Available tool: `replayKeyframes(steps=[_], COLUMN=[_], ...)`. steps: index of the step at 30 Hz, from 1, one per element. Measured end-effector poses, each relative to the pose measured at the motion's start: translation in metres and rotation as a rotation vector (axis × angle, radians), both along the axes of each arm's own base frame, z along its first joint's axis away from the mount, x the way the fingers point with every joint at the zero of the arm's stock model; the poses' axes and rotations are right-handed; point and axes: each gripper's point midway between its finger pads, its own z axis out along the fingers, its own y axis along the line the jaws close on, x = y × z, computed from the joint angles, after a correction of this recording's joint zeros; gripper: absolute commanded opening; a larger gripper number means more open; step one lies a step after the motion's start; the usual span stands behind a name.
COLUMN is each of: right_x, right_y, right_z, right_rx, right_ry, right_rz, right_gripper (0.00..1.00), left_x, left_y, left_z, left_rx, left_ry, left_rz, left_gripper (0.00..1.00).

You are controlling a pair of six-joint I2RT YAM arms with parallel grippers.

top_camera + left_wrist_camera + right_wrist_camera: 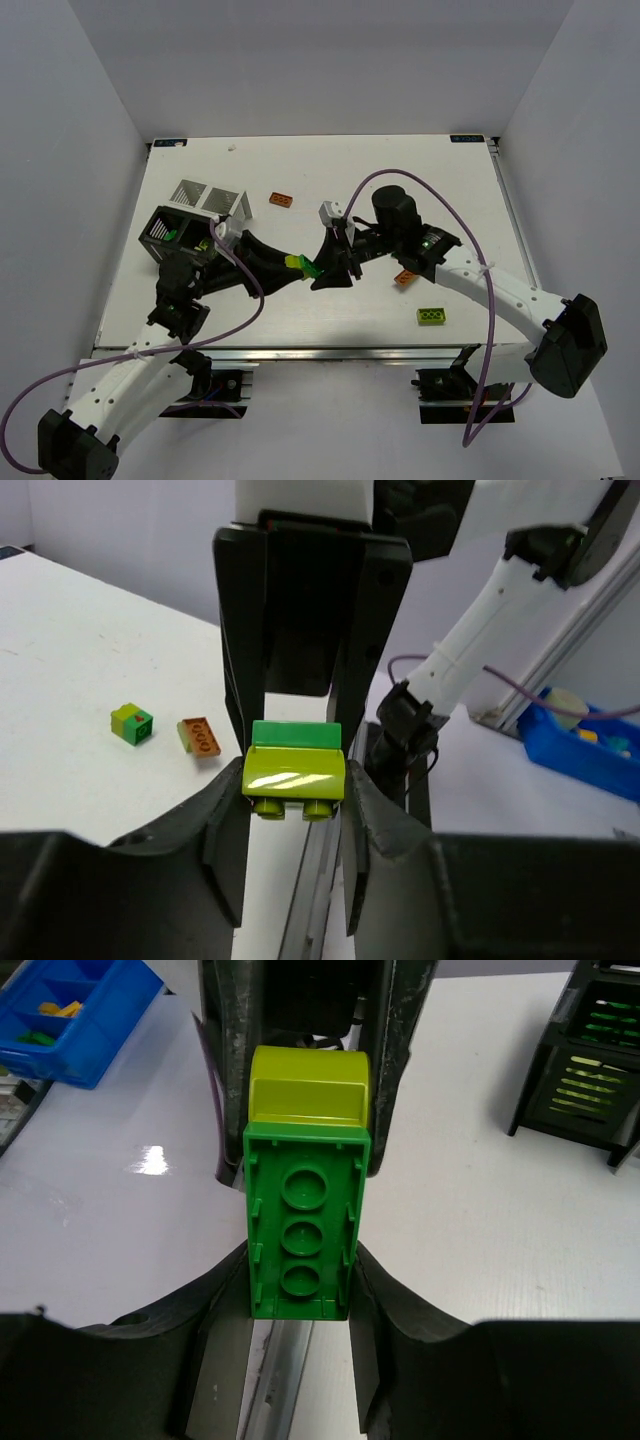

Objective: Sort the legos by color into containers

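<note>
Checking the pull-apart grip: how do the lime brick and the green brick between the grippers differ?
The lime brick sits in the left gripper, the green brick in the right gripper. The right wrist view shows the green brick's hollow underside with three round sockets; the lime brick shows a smooth face. Both are joined together.

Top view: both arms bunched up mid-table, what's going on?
The two hands meet over the middle of the table on one stuck-together pair of legos. The left hand is closed on the lime brick, and the right hand on the green brick joined to it. They look set to pull the pair apart. Two orange bricks and a loose lime brick lie on the table. The black container and the white container sit far left.
</note>
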Motion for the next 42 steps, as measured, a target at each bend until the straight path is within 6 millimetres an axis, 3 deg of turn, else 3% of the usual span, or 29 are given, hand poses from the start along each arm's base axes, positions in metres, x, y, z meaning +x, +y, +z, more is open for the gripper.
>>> replayKeyframes(steps=[1, 2, 3, 11, 20, 25, 30, 35, 39, 42], right_x=[0.001, 0.003, 0.003, 0.005, 0.035, 0.042, 0.055, 0.057, 0.064, 0.066], right_y=[0.0, 0.001, 0.001, -0.005, -0.044, -0.043, -0.047, -0.051, -0.045, -0.038], right_z=[-0.001, -0.002, -0.002, 0.0, 0.04, 0.034, 0.026, 0.021, -0.002, -0.026], right_rx=[-0.005, -0.006, -0.008, -0.003, 0.116, 0.107, 0.087, 0.077, 0.02, -0.05], right_ry=[0.006, 0.003, 0.0, -0.033, -0.155, -0.15, -0.205, -0.245, -0.206, -0.169], right_rz=[-0.005, -0.013, -0.019, -0.069, -0.208, -0.225, -0.3, -0.318, -0.315, -0.317], right_gripper=[0.05, 0.05, 0.05, 0.04, 0.03, 0.02, 0.02, 0.02, 0.01, 0.01], left_x=[-0.001, -0.001, -0.001, -0.001, 0.004, 0.015, 0.056, 0.12, 0.164, 0.198], left_y=[0.0, 0.0, 0.0, 0.0, 0.002, 0.005, 0.024, 0.069, 0.104, 0.129], left_z=[0.001, 0.001, 0.0, -0.002, -0.006, -0.014, -0.016, -0.007, -0.013, -0.029], left_rx=[0.002, 0.002, 0.003, 0.014, 0.032, 0.065, 0.116, 0.186, 0.251, 0.316], left_ry=[-0.016, -0.022, -0.023, -0.042, -0.042, -0.035, -0.022, 0.042, 0.121, 0.2], left_rz=[-0.004, -0.004, -0.002, 0.001, 0.041, 0.101, 0.347, 0.72, 0.928, 1.035], left_gripper=[0.24, 0.07, 0.0, 0.0, 0.0, 0.0, 0.0, 0.0, 0.0, 0.0])
